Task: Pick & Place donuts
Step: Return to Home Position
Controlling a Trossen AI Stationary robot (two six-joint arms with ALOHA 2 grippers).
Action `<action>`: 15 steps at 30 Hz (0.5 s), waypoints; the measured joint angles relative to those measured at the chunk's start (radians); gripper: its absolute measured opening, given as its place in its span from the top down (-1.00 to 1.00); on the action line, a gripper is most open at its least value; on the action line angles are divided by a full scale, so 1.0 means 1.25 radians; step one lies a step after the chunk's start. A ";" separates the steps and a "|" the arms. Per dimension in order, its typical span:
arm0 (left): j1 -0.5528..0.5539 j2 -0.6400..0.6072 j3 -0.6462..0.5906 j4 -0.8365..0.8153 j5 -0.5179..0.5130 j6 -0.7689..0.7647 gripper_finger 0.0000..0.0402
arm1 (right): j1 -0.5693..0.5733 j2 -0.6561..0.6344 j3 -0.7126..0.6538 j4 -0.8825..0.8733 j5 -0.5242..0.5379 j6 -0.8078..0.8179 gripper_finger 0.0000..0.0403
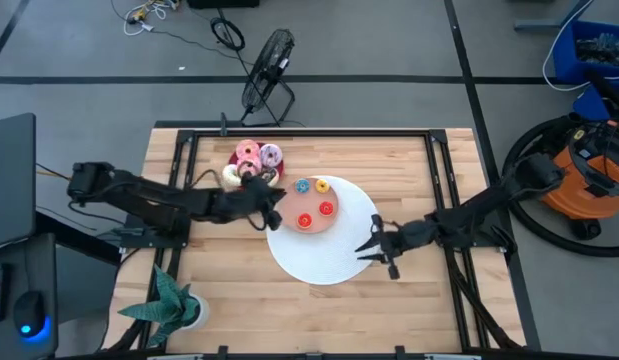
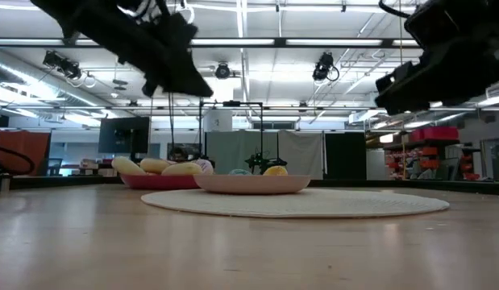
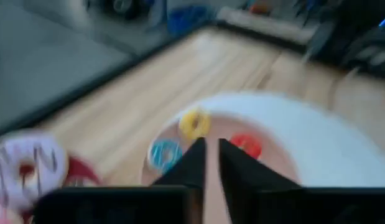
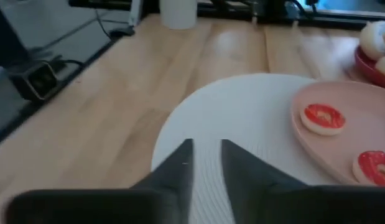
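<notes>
Four tiny donuts, yellow (image 3: 194, 122), blue (image 3: 165, 153) and two red (image 4: 323, 117), lie on the salmon-pink plate (image 1: 311, 226) atop the white disc (image 1: 324, 262), larger frosted donuts (image 1: 251, 160) sit far-left, the left gripper (image 1: 272, 212) hovers nearly pressed together beside the plate, and the right gripper (image 1: 374, 246), narrowly spread, hangs empty at the disc's right edge.

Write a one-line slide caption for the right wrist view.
Right hand hovers empty over the white disc, beside the salmon-pink plate holding two red donuts.
</notes>
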 joint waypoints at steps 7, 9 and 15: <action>-0.026 -0.198 -0.099 0.048 0.064 0.173 0.98 | -0.056 -0.280 0.000 -0.228 -0.101 -0.021 0.92; -0.031 -0.257 -0.144 0.044 0.083 0.194 0.98 | -0.065 -0.376 0.000 -0.300 -0.104 -0.023 0.89; -0.033 -0.414 -0.284 0.080 0.088 0.194 0.98 | -0.095 -0.629 0.000 -0.443 -0.104 -0.020 0.97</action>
